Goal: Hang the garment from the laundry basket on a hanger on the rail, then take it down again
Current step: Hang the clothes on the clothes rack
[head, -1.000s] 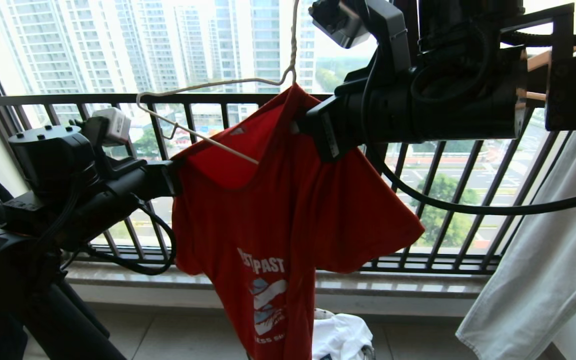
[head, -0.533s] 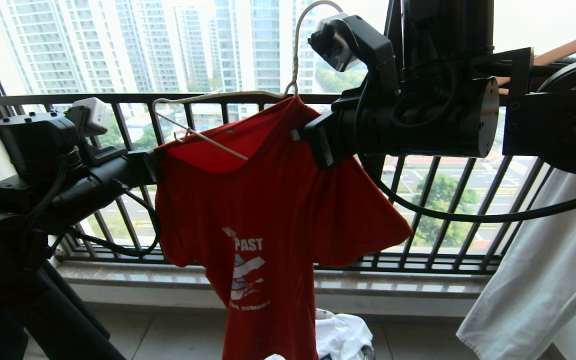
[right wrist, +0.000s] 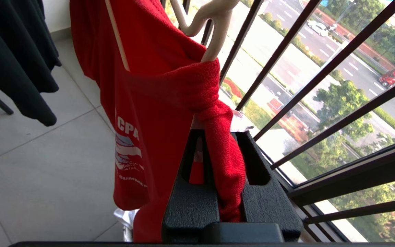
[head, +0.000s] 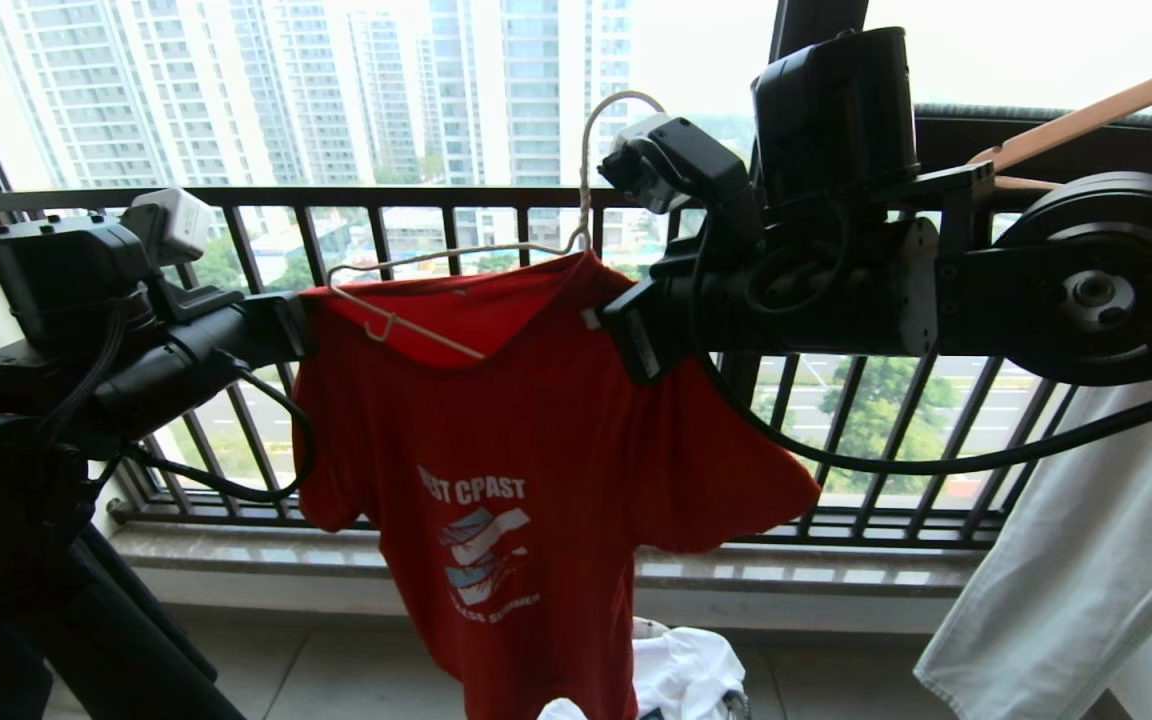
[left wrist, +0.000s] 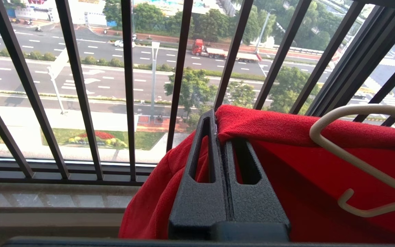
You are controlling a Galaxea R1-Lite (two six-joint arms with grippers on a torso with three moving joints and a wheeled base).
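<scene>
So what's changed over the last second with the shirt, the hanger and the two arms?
The hanger, carrying the red T-shirt, has come down in the head view; its hook top, cut off by the frame earlier, now shows free of any rail. The right end effector sank with it. The left end effector shifted slightly left. Unchanged: both stay clamped on the shirt's shoulders, one each side, and the railing behind hasn't moved.

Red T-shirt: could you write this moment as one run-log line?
left gripper: shut on red T-shirt | right gripper: shut on red T-shirt | hanger: partly inside shirt, hook free
</scene>
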